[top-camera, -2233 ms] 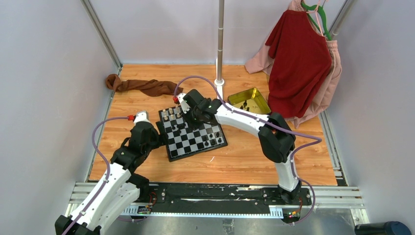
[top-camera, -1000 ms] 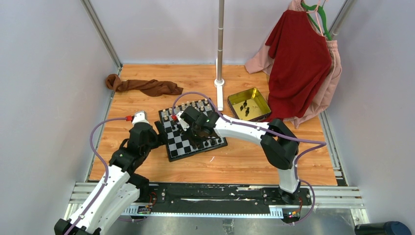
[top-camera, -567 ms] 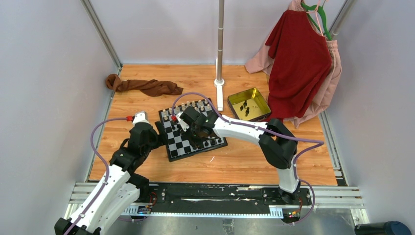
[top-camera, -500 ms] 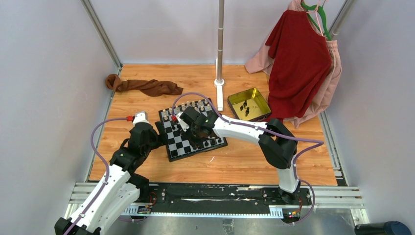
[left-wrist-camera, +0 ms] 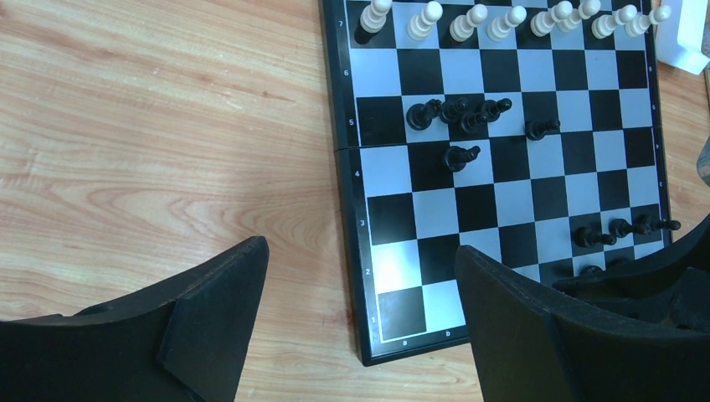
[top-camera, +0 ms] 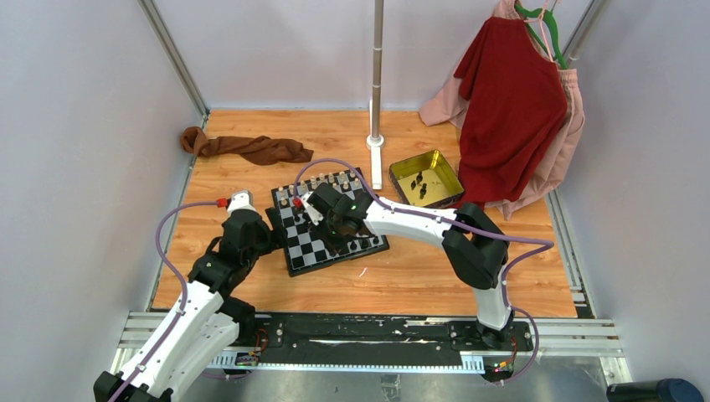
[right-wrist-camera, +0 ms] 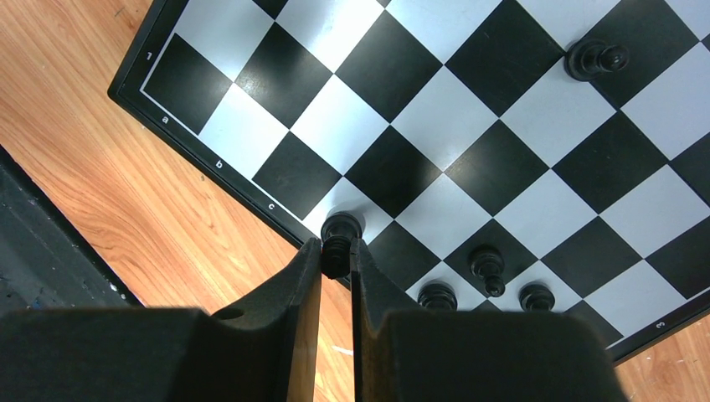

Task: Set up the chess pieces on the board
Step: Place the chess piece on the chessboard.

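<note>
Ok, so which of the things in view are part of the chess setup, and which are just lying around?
For the job: board, black piece pinched in the right gripper, other black pieces and the white row on the board, yellow tin holding a few more pieces.

Just lying about: brown cloth, hanging red garment, upright pole.

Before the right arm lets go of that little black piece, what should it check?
1. The black piece is pinched between the right fingers: ok.
2. It is held over an edge square of the board: ok.
3. Its base rests on the board: cannot tell.
4. The neighbouring pieces are clear of those fingers: ok.
5. The left fingers are open and off the pieces: ok.
6. All black pieces are on home rows: not ok; a cluster sits mid-board.
</note>
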You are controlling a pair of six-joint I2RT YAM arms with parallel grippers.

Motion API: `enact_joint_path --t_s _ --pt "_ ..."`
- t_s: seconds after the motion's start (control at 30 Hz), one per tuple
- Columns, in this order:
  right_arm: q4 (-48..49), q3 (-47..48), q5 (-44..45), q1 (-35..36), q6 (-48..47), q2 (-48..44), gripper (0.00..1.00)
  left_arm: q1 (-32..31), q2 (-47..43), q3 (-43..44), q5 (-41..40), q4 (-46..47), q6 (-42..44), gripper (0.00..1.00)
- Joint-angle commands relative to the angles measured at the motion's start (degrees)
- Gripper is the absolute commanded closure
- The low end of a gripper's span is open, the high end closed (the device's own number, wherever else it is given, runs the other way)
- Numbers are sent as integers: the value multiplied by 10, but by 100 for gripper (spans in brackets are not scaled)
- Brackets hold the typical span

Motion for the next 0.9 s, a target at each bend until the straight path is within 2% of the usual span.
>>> enact_joint_path --t_s 0.0,0.47,0.87 --pt "-14 6 -3 12 7 8 84 -6 -1 -5 0 9 2 12" --pt "-15 -1 0 14 4 -3 68 -6 -2 -4 0 6 0 12" --pt "-23 10 7 14 -2 -19 65 -6 -3 -4 0 6 -1 12"
